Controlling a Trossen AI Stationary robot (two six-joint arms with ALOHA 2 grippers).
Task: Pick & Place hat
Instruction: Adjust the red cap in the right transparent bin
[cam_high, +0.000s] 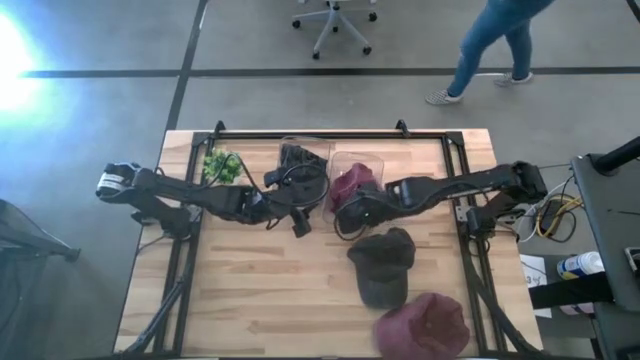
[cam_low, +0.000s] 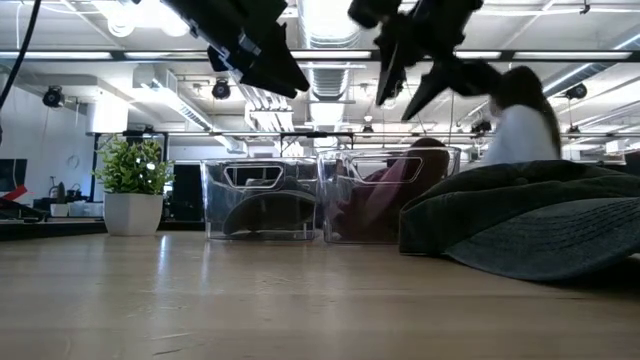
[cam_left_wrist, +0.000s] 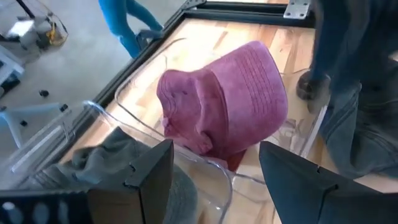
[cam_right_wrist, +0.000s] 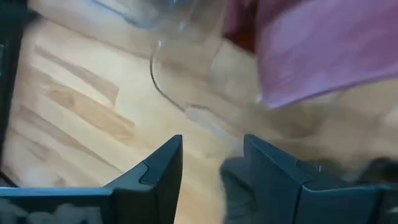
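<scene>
Two clear bins stand side by side at the table's far middle. The left bin (cam_high: 303, 165) holds a dark hat (cam_left_wrist: 106, 158). The right bin (cam_high: 372, 160) holds a maroon hat (cam_high: 352, 182) (cam_left_wrist: 230, 99), which rests inside with its brim up against the bin's wall. A dark grey cap (cam_high: 382, 265) (cam_low: 530, 215) lies on the table nearer, and a maroon cap (cam_high: 425, 325) lies at the near edge. My left gripper (cam_high: 298, 222) (cam_left_wrist: 214, 149) hangs open just near of the bins. My right gripper (cam_high: 345, 222) (cam_right_wrist: 211, 143) is open beside it, above the table by the right bin's corner.
A potted plant (cam_high: 220, 165) (cam_low: 130, 185) stands left of the bins at the far edge. A black frame (cam_high: 320, 133) runs round the table. Bare wood (cam_high: 250, 290) lies at the near left. Beyond the table, a person (cam_high: 490, 50) walks past an office chair (cam_high: 335, 20).
</scene>
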